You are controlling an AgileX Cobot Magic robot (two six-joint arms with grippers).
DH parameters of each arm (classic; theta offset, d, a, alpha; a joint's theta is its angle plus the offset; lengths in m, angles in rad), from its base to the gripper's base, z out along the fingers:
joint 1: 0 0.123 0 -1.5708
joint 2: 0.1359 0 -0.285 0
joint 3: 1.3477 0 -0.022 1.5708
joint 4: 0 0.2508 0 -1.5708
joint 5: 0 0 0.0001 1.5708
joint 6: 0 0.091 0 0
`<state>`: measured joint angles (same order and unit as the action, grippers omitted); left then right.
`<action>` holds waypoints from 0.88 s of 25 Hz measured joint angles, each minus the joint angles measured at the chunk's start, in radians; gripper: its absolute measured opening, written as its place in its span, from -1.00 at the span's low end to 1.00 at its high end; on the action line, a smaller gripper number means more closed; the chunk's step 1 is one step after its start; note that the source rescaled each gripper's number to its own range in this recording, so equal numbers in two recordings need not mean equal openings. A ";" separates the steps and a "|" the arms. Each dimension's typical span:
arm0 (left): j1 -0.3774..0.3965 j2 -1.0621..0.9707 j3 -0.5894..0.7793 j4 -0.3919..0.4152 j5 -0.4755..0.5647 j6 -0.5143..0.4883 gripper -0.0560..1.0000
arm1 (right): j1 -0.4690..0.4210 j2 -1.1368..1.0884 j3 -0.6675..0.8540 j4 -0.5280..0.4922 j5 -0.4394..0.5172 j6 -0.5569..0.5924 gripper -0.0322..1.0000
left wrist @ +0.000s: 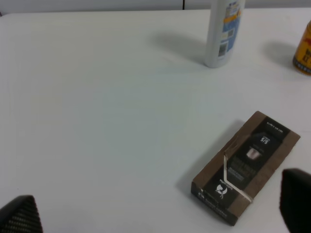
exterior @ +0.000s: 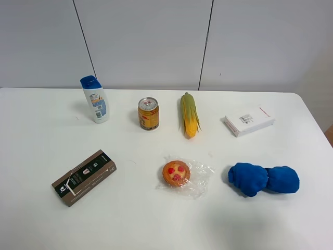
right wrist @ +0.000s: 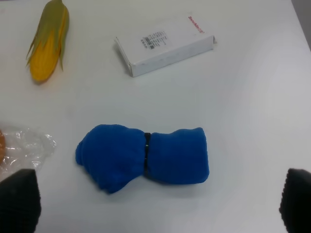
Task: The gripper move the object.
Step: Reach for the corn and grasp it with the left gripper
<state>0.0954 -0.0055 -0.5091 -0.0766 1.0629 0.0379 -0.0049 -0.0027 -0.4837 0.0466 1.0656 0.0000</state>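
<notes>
The ear of corn lies at the back middle of the white table, yellow end toward the front, green husk toward the wall. It also shows in the right wrist view. Neither arm shows in the exterior high view. My right gripper is open and empty; its dark fingertips stand wide apart above the table, well short of the corn, with a blue cloth bundle between them. My left gripper is open and empty, its fingertips wide apart above the table's left part.
An orange-gold drink can stands left of the corn, and a white bottle with a blue cap farther left. A white box lies right of the corn. A wrapped orange pastry, the blue cloth and a brown carton lie nearer the front.
</notes>
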 joint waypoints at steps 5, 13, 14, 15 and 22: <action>0.000 0.000 0.000 0.000 0.000 0.000 1.00 | 0.000 0.000 0.000 0.000 0.000 0.000 1.00; 0.000 0.000 0.000 0.000 0.000 0.000 1.00 | 0.000 0.000 0.000 0.000 0.000 0.000 1.00; 0.000 0.000 0.000 0.000 0.000 0.000 1.00 | 0.000 0.000 0.000 0.000 0.000 0.000 1.00; 0.000 0.000 0.000 0.000 0.000 0.000 1.00 | 0.000 0.000 0.000 0.000 0.000 0.000 1.00; 0.000 0.000 0.001 -0.003 -0.001 0.000 1.00 | 0.000 0.000 0.000 0.000 0.000 0.000 1.00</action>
<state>0.0954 -0.0055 -0.5082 -0.0793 1.0619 0.0379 -0.0049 -0.0027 -0.4837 0.0466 1.0656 0.0000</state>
